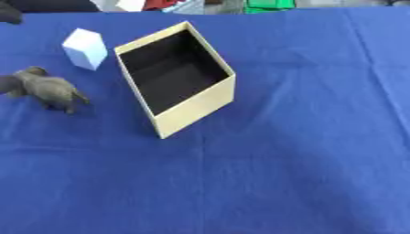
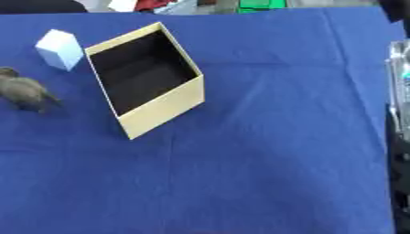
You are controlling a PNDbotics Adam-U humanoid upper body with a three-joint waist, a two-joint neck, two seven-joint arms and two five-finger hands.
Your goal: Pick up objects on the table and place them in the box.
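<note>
— What can be said of the fingers?

— Very little. A silver and black strip, taken to be the right hand (image 2: 400, 77), is cut off by the right edge of the right eye view. Whether its fingers are apart or together cannot be told. Nothing is seen to be held by it, and nothing is touched by it.

— And where is it set in relation to the work?

— It is kept at the table's right side, well apart from the box (image 1: 196, 107) and from both objects, with a broad stretch of bare blue cloth (image 1: 280, 173) between.

— Where are the task's things found?

— The box is stood on the left half of the cloth, turned askew to the table's edges, with its top open. Just to the left of its far corner a white block (image 1: 85, 48) is stood upright, near the box but not touching it. Nearer and further left, a grey-brown elephant figure (image 1: 50, 89) is stood on its legs, apart from block and box alike. Neither object has been placed in the box.

— Is anything in the way?

— Between the hand and the objects only the box itself is placed.

— What of materials and shapes?

— The box is made with stiff cream walls and a black lining, straight-edged and rectangular. The block is plain and smooth-faced. The elephant is dull and rounded. The cloth is faintly creased.
</note>
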